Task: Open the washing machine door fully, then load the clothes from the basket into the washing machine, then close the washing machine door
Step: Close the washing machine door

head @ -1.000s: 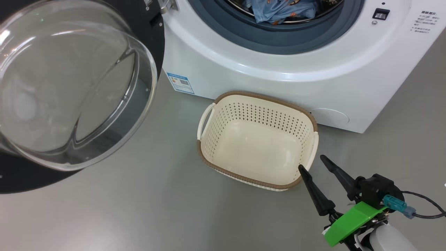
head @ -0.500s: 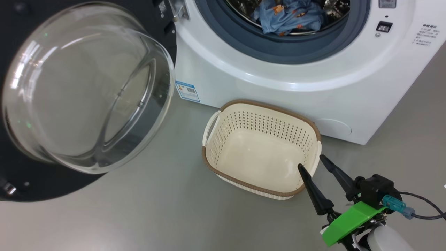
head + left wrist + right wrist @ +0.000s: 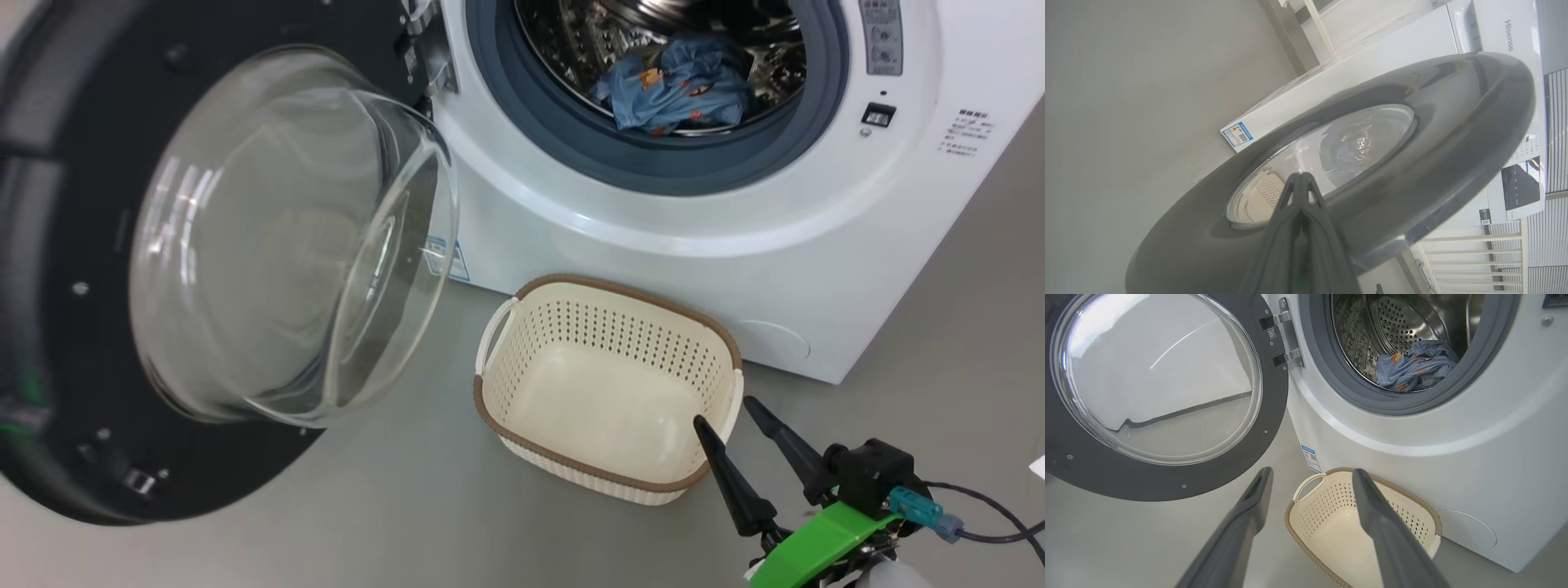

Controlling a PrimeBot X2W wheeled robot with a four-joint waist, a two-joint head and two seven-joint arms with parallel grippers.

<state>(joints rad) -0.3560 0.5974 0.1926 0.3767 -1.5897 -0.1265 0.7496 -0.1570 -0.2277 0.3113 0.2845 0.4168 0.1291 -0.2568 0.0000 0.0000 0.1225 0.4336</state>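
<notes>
The washing machine (image 3: 653, 220) stands with its washing machine door (image 3: 286, 237) swung out to the left, glass bowl facing me. The clothes (image 3: 673, 86), light-blue with orange prints, lie in the steel drum. In front of the machine the basket (image 3: 604, 327) sits on the floor with nothing in it. My right gripper (image 3: 722, 410) hangs open just over the basket's near right corner. The right wrist view shows the right gripper (image 3: 1311, 470), the clothes (image 3: 1414, 365) and the basket (image 3: 1331, 514). My left gripper (image 3: 1300, 175) is shut, pointing at the door's (image 3: 1433, 122) outer face; whether it touches is unclear.
Grey floor surrounds the basket and runs under the door. A blue label (image 3: 1310, 457) sits low on the machine's front. The door hinge (image 3: 1286, 339) is at the opening's left edge. White shelving (image 3: 1474, 253) stands beyond the machine.
The head camera has tilted up, bringing more of the drum and clothes into view. The door's glass bowl now overlaps the blue label. The right gripper keeps its place by the basket.
</notes>
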